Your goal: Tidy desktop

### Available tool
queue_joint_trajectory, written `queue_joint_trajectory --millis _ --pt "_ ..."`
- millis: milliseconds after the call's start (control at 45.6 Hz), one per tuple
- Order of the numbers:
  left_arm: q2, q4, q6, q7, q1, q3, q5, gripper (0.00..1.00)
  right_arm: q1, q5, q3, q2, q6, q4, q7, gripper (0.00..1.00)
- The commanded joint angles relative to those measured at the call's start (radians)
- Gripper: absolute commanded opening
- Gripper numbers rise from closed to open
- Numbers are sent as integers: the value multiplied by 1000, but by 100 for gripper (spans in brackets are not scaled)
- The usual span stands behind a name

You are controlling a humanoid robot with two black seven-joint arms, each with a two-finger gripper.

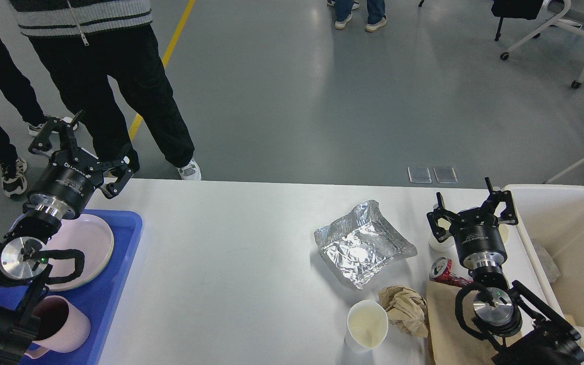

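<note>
Tabletop (231, 263) with litter, two empty pincers above it.

White tabletop spans the view's middle. Left pincer (81, 152): fingers spread, holding nothing, over the far left corner beside a blue tray (119, 284) carrying a white plate (94, 238) and pink cup (66, 324). Right pincer (472, 205): fingers spread, empty, near the cream bin (566, 223). On the tabletop: crumpled foil tray (363, 243), white paper cup (367, 324), brown paper wad (406, 309), crushed red can (444, 271).

White desktop (231, 253), blue tray (124, 263) at left, foil sheet (363, 243), paper cup (367, 324), crumpled paper (406, 309), crushed can (441, 271)
</note>
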Motion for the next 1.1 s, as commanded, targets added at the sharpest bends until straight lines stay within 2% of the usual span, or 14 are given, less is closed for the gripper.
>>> queue_joint_trajectory --millis 0,153,307,526,679,920,1074 --pt "-47 -43 8 -63 39 -31 64 96 0 0 0 0 0 0 0 100" --pt "-62 -42 59 -51 35 -102 70 96 0 0 0 0 0 0 0 100" --pt "-48 -33 86 -4 30 -131 56 96 0 0 0 0 0 0 0 100" --pt "-76 27 80 1 35 -156 26 96 0 0 0 0 0 0 0 100" --pt "-125 119 80 3 -19 -146 26 96 0 0 0 0 0 0 0 100" --pt "-163 138 79 0 -59 -140 26 96 0 0 0 0 1 0 -2 100" --pt "-192 240 74 -14 -56 -128 27 96 0 0 0 0 0 -2 -2 100"
